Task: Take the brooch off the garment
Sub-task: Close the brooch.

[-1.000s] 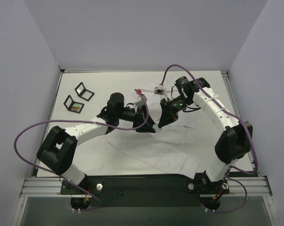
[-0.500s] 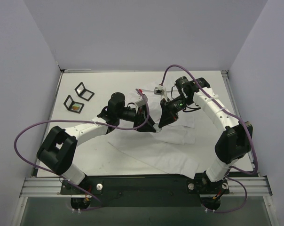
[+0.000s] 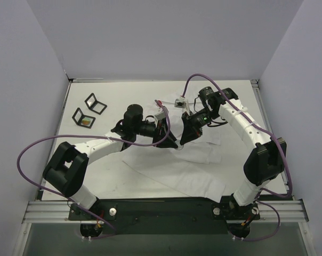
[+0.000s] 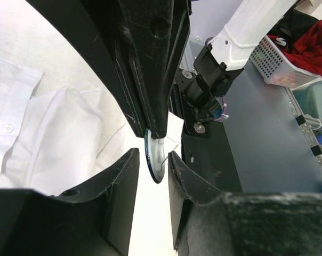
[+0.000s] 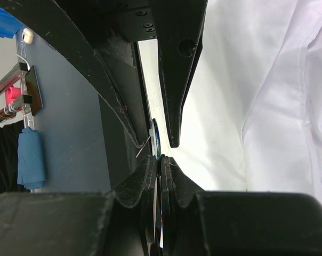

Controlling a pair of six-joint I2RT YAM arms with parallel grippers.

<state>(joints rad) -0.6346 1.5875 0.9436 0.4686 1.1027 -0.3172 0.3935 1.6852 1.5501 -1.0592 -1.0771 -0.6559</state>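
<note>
The brooch [image 4: 155, 159] is a small round disc with a dark blue rim and a white back, seen edge-on, its thin pin sticking out. My right gripper [image 5: 161, 158] is shut on its edge and holds it above the table; it reaches down from the top in the left wrist view [image 4: 150, 80]. My left gripper [image 4: 153, 157] is open, one finger on each side of the disc with small gaps. Both grippers meet in the top view [image 3: 177, 143]. The garment, a white shirt [image 3: 190, 170], lies crumpled below them [image 4: 43, 144] [image 5: 267, 106].
Two small open black boxes [image 3: 95, 103] [image 3: 83, 118] stand at the far left of the table. Purple cables loop over both arms. Off the table, a white basket with red cloth [image 4: 294, 48] and a blue cloth [image 5: 30, 154] show.
My left gripper has edged a little to the right, closing up on the brooch held by the right gripper. The right arm has hardly moved.
</note>
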